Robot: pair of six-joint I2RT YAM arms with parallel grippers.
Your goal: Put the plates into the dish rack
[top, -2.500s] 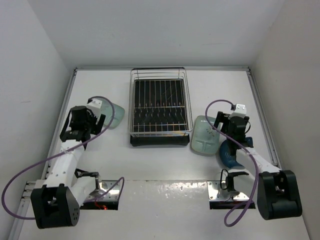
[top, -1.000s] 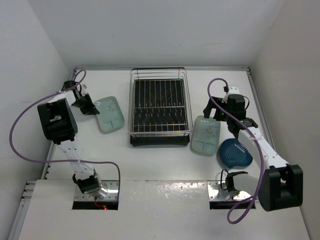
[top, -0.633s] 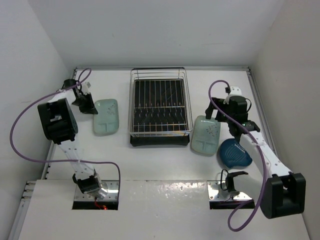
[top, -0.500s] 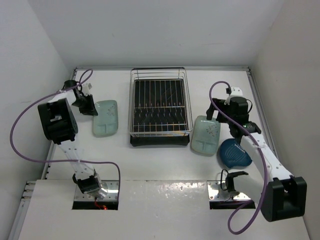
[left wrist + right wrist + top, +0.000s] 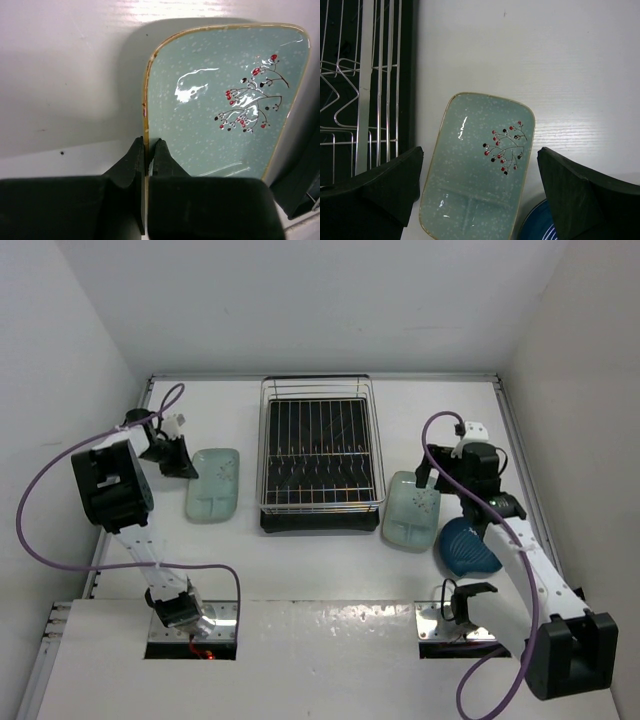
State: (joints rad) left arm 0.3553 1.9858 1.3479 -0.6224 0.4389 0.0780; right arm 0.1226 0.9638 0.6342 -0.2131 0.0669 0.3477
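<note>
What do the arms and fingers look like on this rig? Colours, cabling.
The left arm and right arm match: white link shells, black joint housings and bases. A purple cable loops off each wrist. The left gripper and right gripper have matte black, blocky fingers that taper toward the tips.

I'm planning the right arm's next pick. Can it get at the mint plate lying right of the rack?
Probably yes. The right gripper hangs open above that mint plate, its fingers straddling it, with nothing on top. The blue plate crowds its near corner, though.
</note>
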